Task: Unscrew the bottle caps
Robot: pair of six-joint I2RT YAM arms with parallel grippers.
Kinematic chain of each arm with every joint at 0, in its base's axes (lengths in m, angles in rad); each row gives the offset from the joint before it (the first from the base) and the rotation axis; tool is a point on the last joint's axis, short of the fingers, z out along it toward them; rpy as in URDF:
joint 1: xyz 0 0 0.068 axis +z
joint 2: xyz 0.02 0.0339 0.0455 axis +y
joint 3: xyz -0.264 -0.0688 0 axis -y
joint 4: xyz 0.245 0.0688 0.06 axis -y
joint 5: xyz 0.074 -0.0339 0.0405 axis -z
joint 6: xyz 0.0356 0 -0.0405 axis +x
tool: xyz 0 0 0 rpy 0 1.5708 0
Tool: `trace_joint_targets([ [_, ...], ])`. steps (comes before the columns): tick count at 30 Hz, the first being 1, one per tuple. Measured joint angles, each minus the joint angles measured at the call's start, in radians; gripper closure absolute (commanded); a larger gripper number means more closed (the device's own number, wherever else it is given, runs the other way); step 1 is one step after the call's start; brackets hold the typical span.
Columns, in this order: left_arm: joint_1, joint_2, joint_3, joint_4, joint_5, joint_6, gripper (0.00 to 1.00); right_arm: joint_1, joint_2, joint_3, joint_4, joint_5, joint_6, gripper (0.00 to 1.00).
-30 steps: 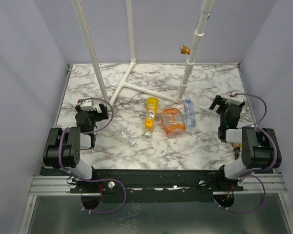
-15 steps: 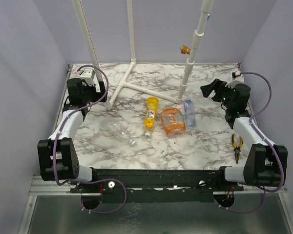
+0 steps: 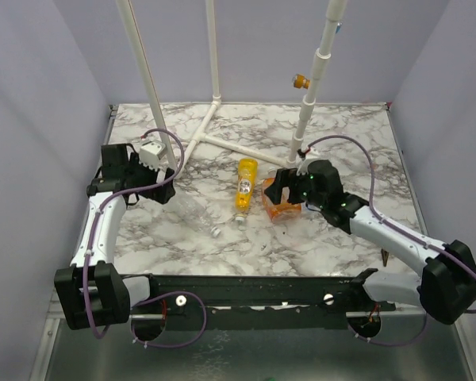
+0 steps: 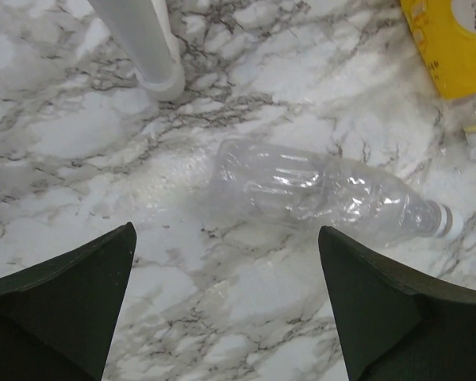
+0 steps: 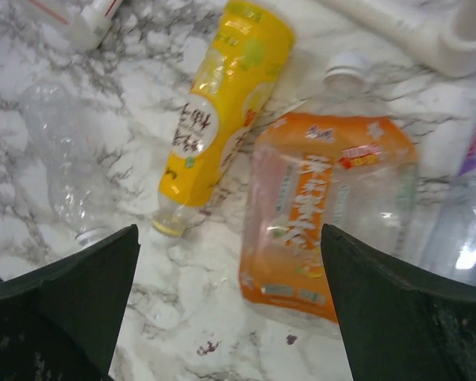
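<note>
**Top view:** Two arms lean over the marble table [image 3: 341, 135]. The left gripper [image 3: 160, 190], jaws spread wide and empty, hangs just beside the small clear bottle [image 3: 194, 214], which lies at its four o'clock with its cap [image 3: 215, 232] pointing toward five. The right gripper [image 3: 279, 189], equally wide and empty, hovers over the squat orange bottle [image 3: 284, 210]. The yellow bottle [image 3: 244, 186] is at its nine o'clock. The blue-labelled bottle is hidden behind that arm.

**Left wrist:** The small clear bottle [image 4: 325, 190] runs ten to four ahead of the jaws, its cap [image 4: 448, 221] right of the gap. Glare blurs its outline.

**Right wrist:** The squat orange bottle [image 5: 325, 214] sits at one o'clock, its cap [image 5: 345, 70] at the twelve o'clock end. The yellow bottle [image 5: 222, 103] slants one to seven, cap [image 5: 168, 226] low. The blue-labelled bottle [image 5: 468, 230] is cut off at three o'clock.
</note>
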Motion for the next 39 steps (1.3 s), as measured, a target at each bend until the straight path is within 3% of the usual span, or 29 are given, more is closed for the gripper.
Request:
trace_joint_targets([
  [5,0.000,0.000,-0.001,-0.151,0.047,0.105,0.01,0.239,0.077,0.032,-0.039,0.129,0.016,0.00],
  [11,0.000,0.000,0.019,-0.352,0.170,0.252,0.01,0.415,0.367,0.275,-0.058,0.151,-0.042,0.01],
  [16,-0.001,-0.008,0.038,-0.480,0.265,0.382,0.01,0.449,0.566,0.440,-0.041,0.122,-0.107,0.05],
  [21,-0.001,-0.077,0.036,-0.523,0.291,0.463,0.01,0.449,0.665,0.472,-0.026,0.074,-0.135,0.06],
  [32,-0.001,-0.136,0.006,-0.527,0.337,0.531,0.01,0.499,0.726,0.472,0.041,0.025,-0.158,0.08],
  [39,-0.001,-0.167,0.005,-0.515,0.336,0.556,0.01,0.542,0.771,0.498,0.057,0.026,-0.173,0.22],
])
